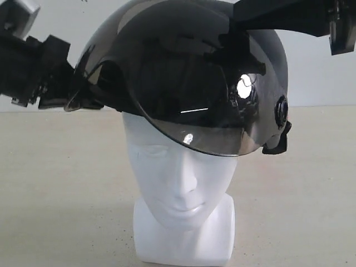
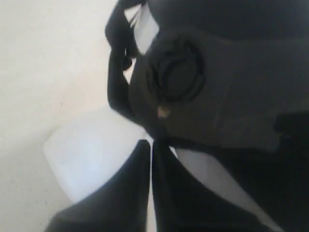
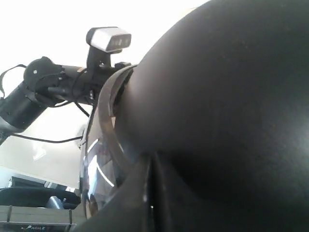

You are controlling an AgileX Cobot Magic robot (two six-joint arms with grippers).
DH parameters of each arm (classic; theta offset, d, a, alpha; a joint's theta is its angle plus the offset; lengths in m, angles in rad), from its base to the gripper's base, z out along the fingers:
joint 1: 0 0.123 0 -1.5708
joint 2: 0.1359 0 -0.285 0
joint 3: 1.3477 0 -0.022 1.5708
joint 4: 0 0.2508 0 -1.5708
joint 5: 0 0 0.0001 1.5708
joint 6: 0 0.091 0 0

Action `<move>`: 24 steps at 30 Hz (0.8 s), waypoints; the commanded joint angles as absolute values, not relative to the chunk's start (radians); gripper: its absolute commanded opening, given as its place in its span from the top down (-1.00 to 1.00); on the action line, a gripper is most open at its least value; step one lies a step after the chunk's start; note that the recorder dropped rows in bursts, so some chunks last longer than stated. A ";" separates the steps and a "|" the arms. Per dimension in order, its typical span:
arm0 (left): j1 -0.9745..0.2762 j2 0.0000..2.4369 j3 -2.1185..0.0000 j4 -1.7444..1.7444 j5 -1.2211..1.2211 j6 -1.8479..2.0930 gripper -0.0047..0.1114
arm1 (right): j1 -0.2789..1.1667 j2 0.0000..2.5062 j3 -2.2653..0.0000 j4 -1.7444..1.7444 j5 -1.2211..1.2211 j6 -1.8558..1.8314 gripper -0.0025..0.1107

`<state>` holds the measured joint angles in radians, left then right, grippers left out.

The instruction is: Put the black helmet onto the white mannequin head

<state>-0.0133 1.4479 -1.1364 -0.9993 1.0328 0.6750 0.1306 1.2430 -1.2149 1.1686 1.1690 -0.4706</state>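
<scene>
The black helmet sits on top of the white mannequin head, slightly tilted. Its smoky visor hangs down over the forehead and one eye. My left gripper is at the helmet's side rim; in the left wrist view its jaws are shut, tips against the helmet's lower edge below the round visor pivot, with the white mannequin head behind. My right gripper rests shut on the helmet's crown; its fingers are pressed to the black shell.
The head stands on a beige tabletop before a white wall. A loose black strap buckle hangs at the helmet's side. The left arm with its wrist camera shows beyond the visor.
</scene>
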 commanded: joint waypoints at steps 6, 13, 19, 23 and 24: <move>-0.067 1.413 -1.099 -1.075 1.221 0.689 0.84 | 0.139 1.239 -1.196 1.056 1.221 -0.478 0.96; -0.065 1.318 -1.099 -0.886 1.221 0.623 0.84 | 0.139 1.230 -1.196 1.048 1.221 -0.487 0.96; -0.041 1.206 -1.099 -0.655 1.221 0.492 0.84 | 0.139 1.230 -1.196 1.029 1.221 -0.487 0.96; 0.039 1.095 -1.164 -0.806 1.161 0.512 0.84 | 0.139 1.230 -1.196 1.040 1.221 -0.501 0.96; 0.048 1.080 -1.214 -0.892 1.104 0.551 0.84 | 0.139 1.230 -1.196 1.052 1.221 -0.501 0.96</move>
<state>0.0312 1.1106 -1.1528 -0.7719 1.1752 0.5118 0.1306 1.2247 -1.2132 1.0975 1.1716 -0.4877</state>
